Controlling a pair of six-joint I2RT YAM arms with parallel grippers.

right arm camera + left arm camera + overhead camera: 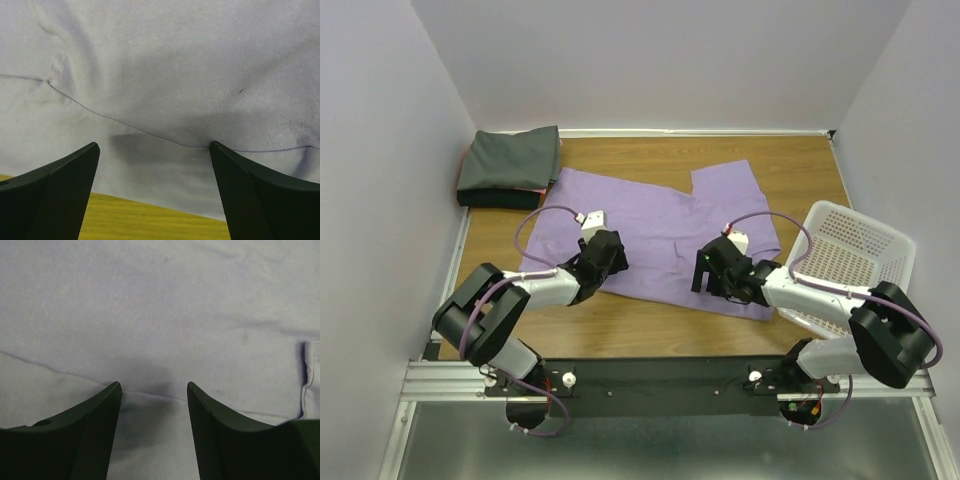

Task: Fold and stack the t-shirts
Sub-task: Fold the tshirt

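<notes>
Lavender t-shirt lay spread on the counter, left pincer and right pincer stood apart over it, dark grey t-shirt folded far-left.

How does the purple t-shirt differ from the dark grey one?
The purple t-shirt lies spread out in the middle of the table; the dark grey t-shirt is folded compactly in the back left corner. The purple one covers far more surface than the grey one. Both are plain, unprinted cloth.

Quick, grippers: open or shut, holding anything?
Left gripper: open, empty, over the purple shirt.
Right gripper: open wide, empty, over the shirt's near edge.
</notes>
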